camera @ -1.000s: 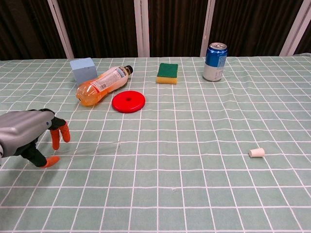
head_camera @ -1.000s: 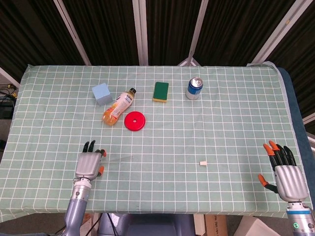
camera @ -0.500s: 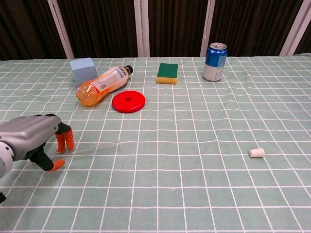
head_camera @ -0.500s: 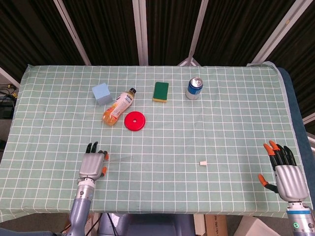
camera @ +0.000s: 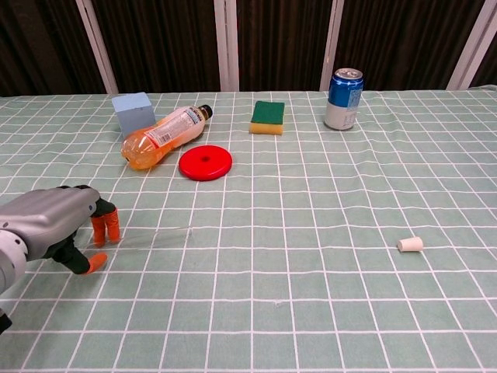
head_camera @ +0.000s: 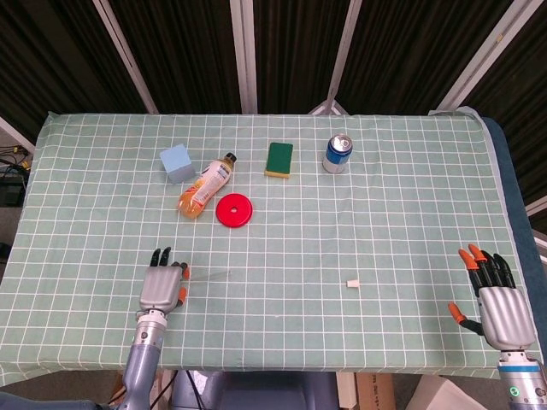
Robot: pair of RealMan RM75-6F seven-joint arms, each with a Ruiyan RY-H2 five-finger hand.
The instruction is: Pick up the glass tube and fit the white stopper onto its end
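The glass tube (camera: 155,234) lies flat on the checked cloth at the front left; in the head view it shows only as a faint streak (head_camera: 212,274). My left hand (camera: 51,224) (head_camera: 161,287) hangs over the tube's left end. Its fingertips (camera: 106,224) point down just behind the tube, and the thumb sits apart in front of it. The tube still rests on the cloth. The white stopper (camera: 410,244) (head_camera: 351,283) lies on its side at the front right. My right hand (head_camera: 500,309) hovers at the table's right front corner with its fingers spread, holding nothing.
Across the back stand a blue cube (camera: 133,110), a lying orange bottle (camera: 163,136), a red disc (camera: 206,163), a green sponge (camera: 267,116) and a blue can (camera: 343,99). The table's front edge runs under my left forearm.
My left hand has slid a little right and toward the front, bringing its fingertips down at the tube's left end. The right hand, tube and stopper have not moved.
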